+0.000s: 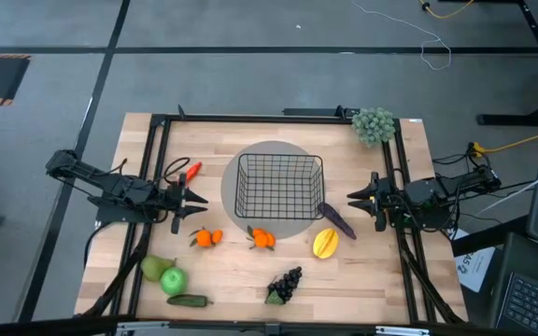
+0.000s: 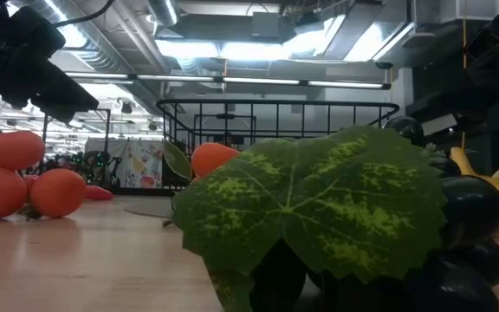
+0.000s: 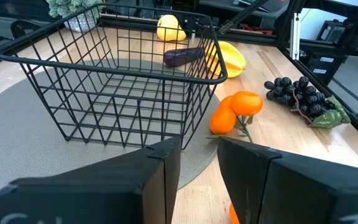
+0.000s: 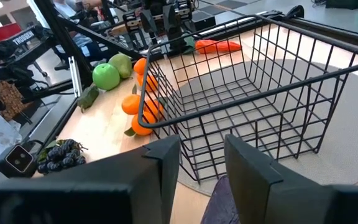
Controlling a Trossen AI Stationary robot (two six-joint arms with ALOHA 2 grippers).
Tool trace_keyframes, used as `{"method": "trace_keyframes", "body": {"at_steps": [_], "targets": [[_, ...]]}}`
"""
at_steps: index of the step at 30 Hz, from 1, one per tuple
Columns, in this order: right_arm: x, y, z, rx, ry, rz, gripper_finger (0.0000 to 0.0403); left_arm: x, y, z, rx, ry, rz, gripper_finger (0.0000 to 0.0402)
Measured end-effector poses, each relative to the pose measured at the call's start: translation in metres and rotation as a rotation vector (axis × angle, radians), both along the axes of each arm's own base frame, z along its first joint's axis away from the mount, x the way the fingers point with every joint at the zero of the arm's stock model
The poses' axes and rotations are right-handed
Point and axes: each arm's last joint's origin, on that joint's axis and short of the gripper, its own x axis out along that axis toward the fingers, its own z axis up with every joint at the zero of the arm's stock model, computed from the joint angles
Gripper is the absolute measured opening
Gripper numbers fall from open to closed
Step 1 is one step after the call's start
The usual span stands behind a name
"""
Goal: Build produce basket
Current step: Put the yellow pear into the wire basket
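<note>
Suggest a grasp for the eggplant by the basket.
Pinch the eggplant across its narrow mid-body, coming straight down. It lies flat and diagonal, its upper end close to the basket, so turn the fingers across its long axis. The right gripper is nearest.

empty black basket, produce scattered around

Even overhead light falls on the counter, with soft, short shadows. In the low view, ceiling lamps glare white, and the near leaf and grapes are blurred. Wrist views bend lines at their edges.
</note>
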Motion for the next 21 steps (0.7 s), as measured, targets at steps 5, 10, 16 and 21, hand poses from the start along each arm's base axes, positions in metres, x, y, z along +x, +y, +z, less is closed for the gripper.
{"method": "trace_keyframes", "body": {"at_steps": [5, 10, 16, 21], "targets": [[0.001, 0.000, 0.008, 0.069, -0.077, -0.007, 0.0118, 0.000, 0.000, 0.000, 0.000, 0.000, 0.000, 0.0096], [0.002, 0.001, 0.025, 0.054, -0.248, 0.004, 0.0118, 0.000, 0.000, 0.000, 0.000, 0.000, 0.000, 0.0096], [0.005, 0.004, 0.039, 0.104, -0.394, 0.052, 0.0118, 0.000, 0.000, 0.000, 0.000, 0.000, 0.000, 0.0096], [0.013, 0.010, 0.028, 0.090, -0.494, 0.104, 0.0118, 0.000, 0.000, 0.000, 0.000, 0.000, 0.000, 0.0096]]}}
